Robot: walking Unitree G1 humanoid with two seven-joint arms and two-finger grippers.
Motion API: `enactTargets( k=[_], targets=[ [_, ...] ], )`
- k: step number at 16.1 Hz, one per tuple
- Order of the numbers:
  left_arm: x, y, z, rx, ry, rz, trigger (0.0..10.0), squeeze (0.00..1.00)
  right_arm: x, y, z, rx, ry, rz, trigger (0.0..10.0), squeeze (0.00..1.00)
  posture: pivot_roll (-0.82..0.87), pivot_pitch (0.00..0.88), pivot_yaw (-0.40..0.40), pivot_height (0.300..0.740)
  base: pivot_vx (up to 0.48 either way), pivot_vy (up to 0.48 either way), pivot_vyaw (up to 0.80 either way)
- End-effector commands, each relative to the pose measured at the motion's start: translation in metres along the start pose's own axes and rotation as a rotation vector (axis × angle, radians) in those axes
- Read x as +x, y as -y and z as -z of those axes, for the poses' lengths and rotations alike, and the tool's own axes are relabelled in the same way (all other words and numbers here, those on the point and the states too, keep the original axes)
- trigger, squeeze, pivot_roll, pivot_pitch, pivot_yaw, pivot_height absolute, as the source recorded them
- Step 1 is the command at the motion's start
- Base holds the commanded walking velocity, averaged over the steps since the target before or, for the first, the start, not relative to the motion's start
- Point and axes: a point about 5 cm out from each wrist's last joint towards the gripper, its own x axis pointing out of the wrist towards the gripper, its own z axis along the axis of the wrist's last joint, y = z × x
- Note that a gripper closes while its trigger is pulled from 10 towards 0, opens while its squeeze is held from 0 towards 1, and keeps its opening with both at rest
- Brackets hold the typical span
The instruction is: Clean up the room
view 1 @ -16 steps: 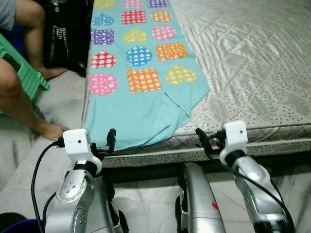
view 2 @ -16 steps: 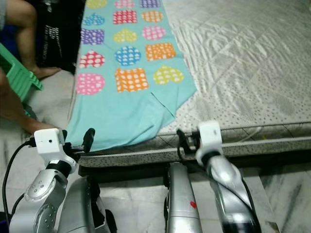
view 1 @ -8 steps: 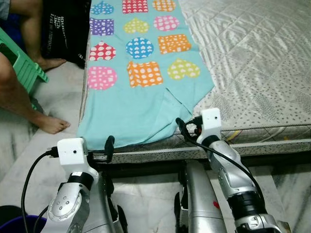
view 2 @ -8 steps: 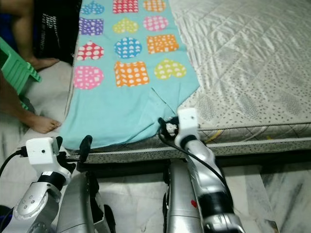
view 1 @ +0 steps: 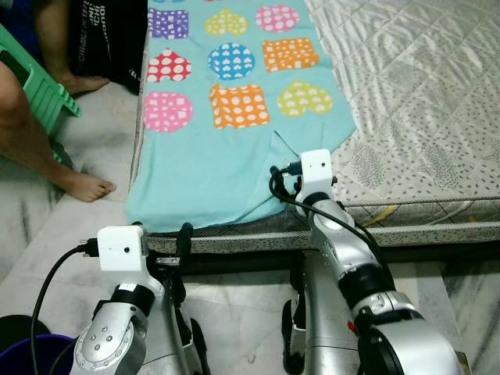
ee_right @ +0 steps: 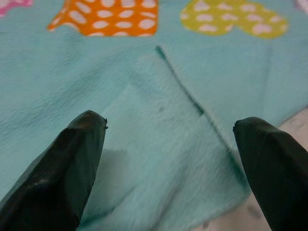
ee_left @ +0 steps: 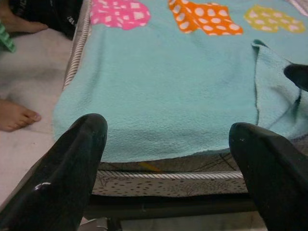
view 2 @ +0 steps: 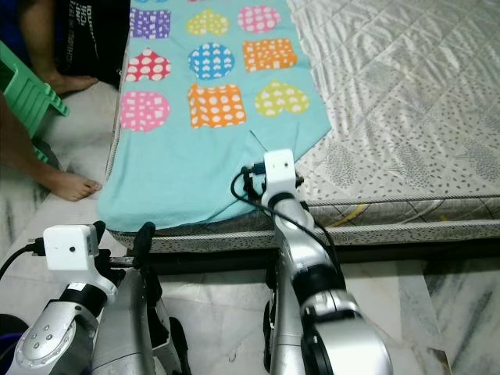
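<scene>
A turquoise fleece blanket printed with dotted hearts and squares lies along the left side of the bed, its hem hanging over the front edge. Its near right corner is folded back into a flap. My right gripper hovers low over that flap, open, with the flap between its spread fingers and nothing pinched. My left gripper is open in front of the bed edge, just below the hem, and touches nothing.
A grey quilted mattress takes up the right side. A person's bare legs and foot are on the floor at the left, beside a green stool and a black bag. A dark bucket stands at my lower left.
My right arm has reached forward and to the left, from the bed's front edge onto the blanket's folded corner. The left gripper has stayed by the hem. The camera has shifted slightly.
</scene>
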Motion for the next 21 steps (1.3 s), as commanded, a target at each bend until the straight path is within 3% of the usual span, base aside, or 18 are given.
enactTargets(
  k=[1,7,8,9,10,13,18,21],
  targets=[
    [-0.004,0.0,0.0,0.009,-0.017,-0.002,10.0,0.0,0.002,0.002,0.002,-0.015,-0.014,0.03,10.0,0.0,0.03,0.317,0.023,0.51,0.0,0.0,0.0],
    [-0.005,0.002,-0.002,0.011,-0.022,-0.005,10.0,0.0,0.004,0.025,0.023,-0.179,-0.214,0.125,10.0,0.0,0.04,0.318,0.015,0.51,0.0,0.0,0.0],
    [-0.004,0.002,-0.003,0.011,-0.018,-0.005,10.0,0.0,0.004,0.028,0.023,-0.17,-0.222,0.142,3.4,0.0,0.04,0.318,0.015,0.51,0.0,0.0,0.0],
    [-0.004,0.002,-0.003,0.011,-0.017,-0.005,10.0,0.0,0.004,0.029,0.022,-0.167,-0.223,0.147,2.5,0.0,0.04,0.316,0.015,0.51,0.0,0.0,0.0],
    [-0.003,0.002,-0.004,0.011,-0.016,-0.006,10.0,0.0,0.005,0.03,0.021,-0.155,-0.22,0.153,0.0,0.0,0.03,0.316,0.016,0.51,0.0,0.0,0.0],
    [0.0,0.001,-0.004,0.012,-0.012,-0.011,10.0,0.0,0.006,0.03,0.017,-0.141,-0.198,0.166,0.0,0.0,0.03,0.312,0.017,0.51,0.0,0.0,0.0],
    [0.006,0.0,-0.006,-0.001,-0.002,-0.018,10.0,0.0,-0.001,0.052,0.025,-0.055,-0.185,0.24,0.0,0.0,0.02,0.3,0.021,0.51,0.0,0.0,0.0],
    [0.01,0.001,-0.006,-0.01,-0.001,-0.017,10.0,0.0,-0.006,0.056,0.035,-0.035,-0.222,0.245,0.0,0.0,0.01,0.292,0.026,0.51,0.0,0.0,0.0]
  ],
)
